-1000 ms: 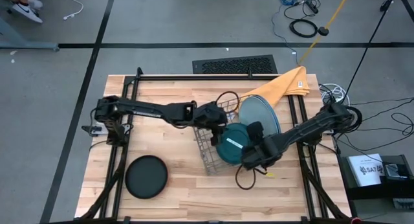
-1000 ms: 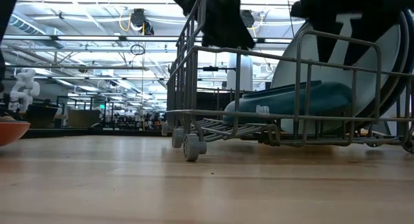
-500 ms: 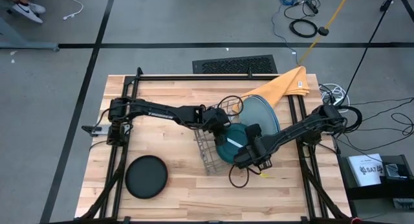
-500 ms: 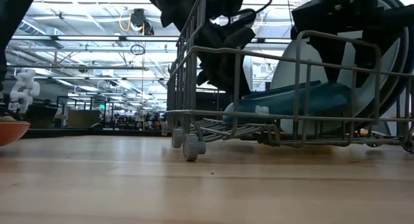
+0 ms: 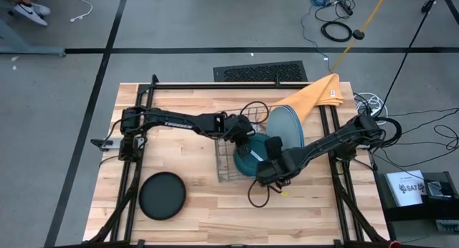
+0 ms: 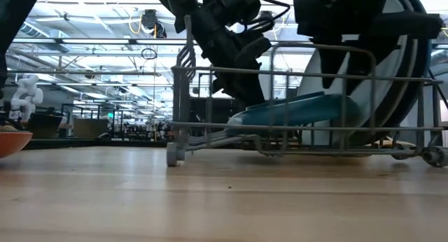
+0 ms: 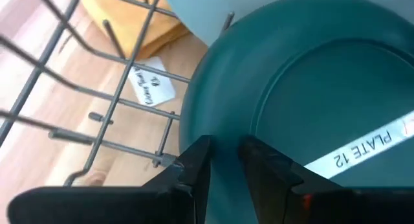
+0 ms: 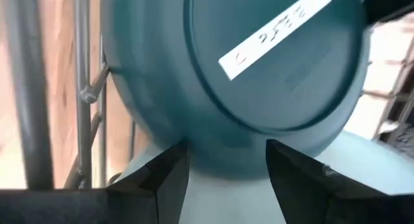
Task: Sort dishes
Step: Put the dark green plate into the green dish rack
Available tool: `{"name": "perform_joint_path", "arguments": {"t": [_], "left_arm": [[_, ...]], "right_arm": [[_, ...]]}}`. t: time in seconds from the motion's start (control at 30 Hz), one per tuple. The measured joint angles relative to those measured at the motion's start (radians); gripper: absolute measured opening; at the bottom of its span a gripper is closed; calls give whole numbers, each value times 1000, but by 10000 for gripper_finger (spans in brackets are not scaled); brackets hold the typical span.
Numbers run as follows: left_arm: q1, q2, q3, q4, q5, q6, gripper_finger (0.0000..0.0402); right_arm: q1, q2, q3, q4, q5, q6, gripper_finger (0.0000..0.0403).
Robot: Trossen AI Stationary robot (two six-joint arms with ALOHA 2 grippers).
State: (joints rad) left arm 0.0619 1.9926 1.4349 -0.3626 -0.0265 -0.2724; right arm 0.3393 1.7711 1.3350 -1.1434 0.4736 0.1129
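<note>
table (image 5: 193,212): pale wood planks, visible grain and joint lines, low satin sheen in the low view. dish rack (image 6: 280,102): thin grey wire, looks coated metal, smooth, dull finish. dark teal plate (image 7: 310,101): smooth, semi-matt surface with soft highlights, looks like plastic or glazed ware; cannot tell which. white paper label strip (image 7: 362,149) stuck on its face, matt, printed text. black plate (image 5: 162,195): uniform matt black, smooth. pale blue plate (image 5: 290,130): smooth, slight gloss at rim. cloth (image 5: 315,94): yellow-orange woven fabric, soft folds, matt, with a small white tag. arm housings: dark, matt, plastic-looking. floor around table: grey, flat, dull.
</note>
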Motion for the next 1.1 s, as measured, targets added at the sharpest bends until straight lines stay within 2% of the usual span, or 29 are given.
{"name": "perform_joint_path", "arguments": {"t": [0.27,0.4,0.57,0.7,0.77,0.93,1.0,1.1], "left_arm": [[2,-3,-1,11,-31,24,94],[0,-3,0,36,-3,23,94],[-9,-22,4,36,34,23,95],[-19,-69,-1,57,62,32,95],[-20,-105,4,64,62,46,95],[3,-105,1,-24,44,42,95],[15,-90,3,-54,37,37,95],[30,-60,7,-104,19,30,95]], "right_arm": [[23,-10,-1,57,155,62,197],[44,-34,0,72,286,126,197],[67,-82,-4,45,282,204,196],[90,-126,-3,42,315,266,196],[104,-151,-3,36,299,293,196],[111,-185,-3,-13,266,394,196],[111,-189,-2,-33,227,427,196],[95,-177,-2,-69,109,448,196]]}}
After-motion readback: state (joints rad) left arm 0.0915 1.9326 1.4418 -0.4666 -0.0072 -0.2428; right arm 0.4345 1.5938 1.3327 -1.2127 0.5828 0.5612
